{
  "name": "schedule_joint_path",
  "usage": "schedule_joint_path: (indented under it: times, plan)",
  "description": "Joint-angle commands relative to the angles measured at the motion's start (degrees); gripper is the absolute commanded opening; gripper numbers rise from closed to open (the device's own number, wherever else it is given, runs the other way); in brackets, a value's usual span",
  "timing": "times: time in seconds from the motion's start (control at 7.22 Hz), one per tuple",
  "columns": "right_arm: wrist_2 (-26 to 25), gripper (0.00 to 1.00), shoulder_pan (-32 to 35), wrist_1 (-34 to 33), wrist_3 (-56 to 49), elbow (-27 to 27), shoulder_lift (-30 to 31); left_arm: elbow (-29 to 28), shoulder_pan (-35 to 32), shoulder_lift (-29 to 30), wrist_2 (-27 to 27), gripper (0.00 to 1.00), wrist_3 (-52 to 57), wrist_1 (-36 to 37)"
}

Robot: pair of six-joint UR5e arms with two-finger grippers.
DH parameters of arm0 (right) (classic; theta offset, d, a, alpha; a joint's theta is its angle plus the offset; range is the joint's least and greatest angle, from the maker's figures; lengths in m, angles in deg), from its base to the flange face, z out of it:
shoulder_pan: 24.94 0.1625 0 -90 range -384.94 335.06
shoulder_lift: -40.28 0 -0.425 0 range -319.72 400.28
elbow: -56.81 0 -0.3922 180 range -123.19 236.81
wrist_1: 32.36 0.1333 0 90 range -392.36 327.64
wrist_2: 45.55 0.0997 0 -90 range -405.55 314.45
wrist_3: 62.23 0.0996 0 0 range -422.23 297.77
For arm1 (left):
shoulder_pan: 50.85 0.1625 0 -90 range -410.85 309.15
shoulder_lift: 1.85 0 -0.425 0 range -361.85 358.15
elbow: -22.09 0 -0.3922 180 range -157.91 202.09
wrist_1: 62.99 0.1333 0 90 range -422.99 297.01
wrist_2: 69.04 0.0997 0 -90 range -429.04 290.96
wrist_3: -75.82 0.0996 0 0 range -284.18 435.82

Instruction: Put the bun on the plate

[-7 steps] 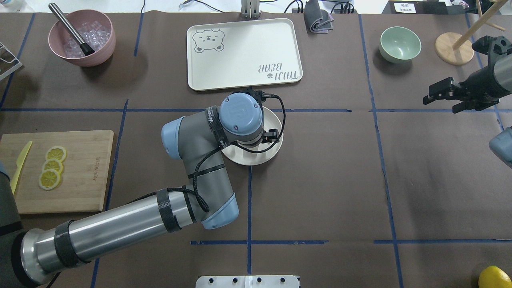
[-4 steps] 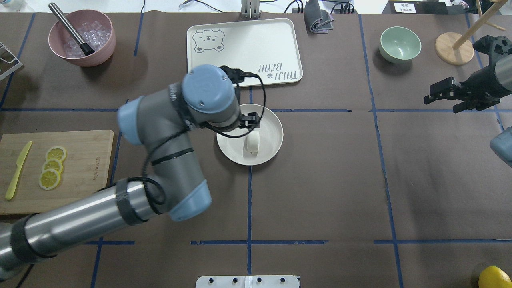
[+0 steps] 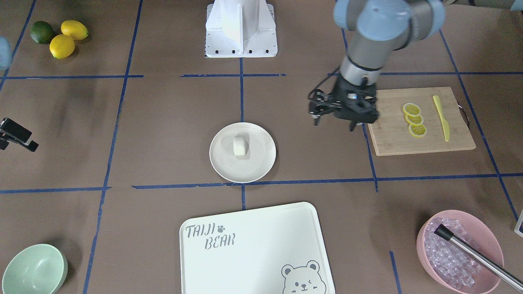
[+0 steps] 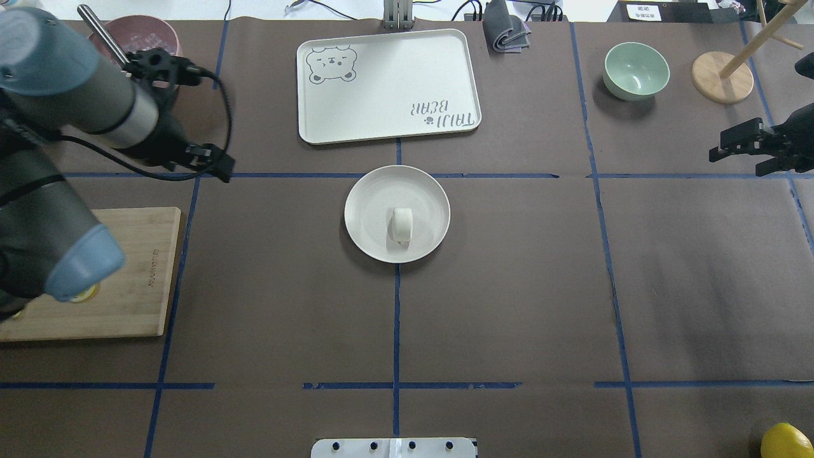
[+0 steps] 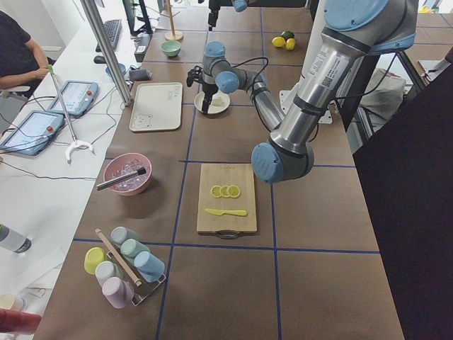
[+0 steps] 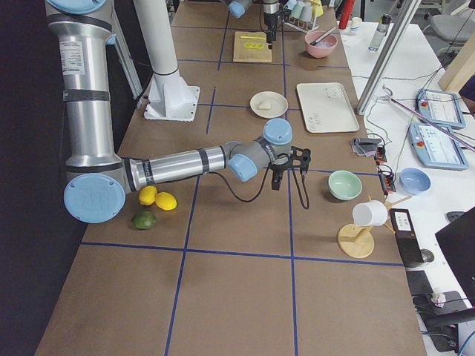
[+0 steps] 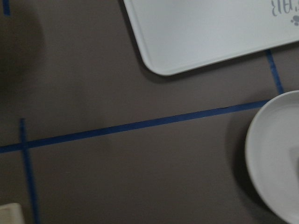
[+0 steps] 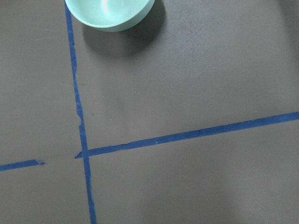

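The bun (image 4: 401, 225) is a small white lump lying on the round off-white plate (image 4: 365, 191) at the table's middle. The front view shows the same bun (image 3: 240, 145) resting free on the plate (image 3: 229, 171). My left gripper (image 3: 333, 122) hangs open and empty above the table, beside the cutting board and well away from the plate. In the left wrist view only the plate's rim (image 7: 275, 163) shows at the right. My right gripper (image 4: 731, 145) hovers at the far right edge, and its fingers stand open.
A bear-printed tray (image 4: 388, 83) lies behind the plate. A mint-green bowl (image 4: 636, 70) and a wooden stand (image 4: 722, 76) sit back right. A cutting board (image 3: 388, 139) with lemon slices and a knife lies on my left, a pink bowl (image 3: 459, 249) of ice beyond it.
My left arm has pulled away from the plate toward the left side, leaving the bun lying on the plate. The right gripper has drifted slightly further right.
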Motion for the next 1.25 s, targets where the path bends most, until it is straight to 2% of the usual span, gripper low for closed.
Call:
schedule_joint_path:
  times: [0.0,0.14,0.28,0.42,0.55,0.69,1.11]
  plan:
    - [0.64,1.0,4.01,-0.03,-8.91,0.03,4.67,-1.1,-15.88,-13.77,-8.75,0.99,26.92,-1.83]
    - [0.64,1.0,5.85,-0.55,-14.09,0.03,7.04,-6.09,-22.31,-14.78,-12.01,0.99,36.2,-1.75]
    - [0.64,1.0,8.31,-2.73,-21.89,-0.06,9.68,-11.79,-28.21,-15.14,-16.31,0.99,39.6,-1.67]
    - [0.64,1.0,11.03,-4.93,-29.97,0.03,12.05,-15.85,-32.79,-16.01,-16.79,0.99,43.64,-1.49]
    - [0.64,1.0,13.32,-9.13,-37.27,0.12,12.6,-16.59,-34.49,-16.11,-16.7,0.99,46.11,-0.18]
    - [0.64,1.0,16.21,-15.0,-45.27,-0.05,12.34,-16.51,-34.51,-16.28,-16.79,0.99,46.23,4.53]
    - [0.55,1.0,17.03,-23.99,-50.85,-2.68,11.9,-16.33,-34.51,-17.6,-16.7,1.0,45.53,5.63]
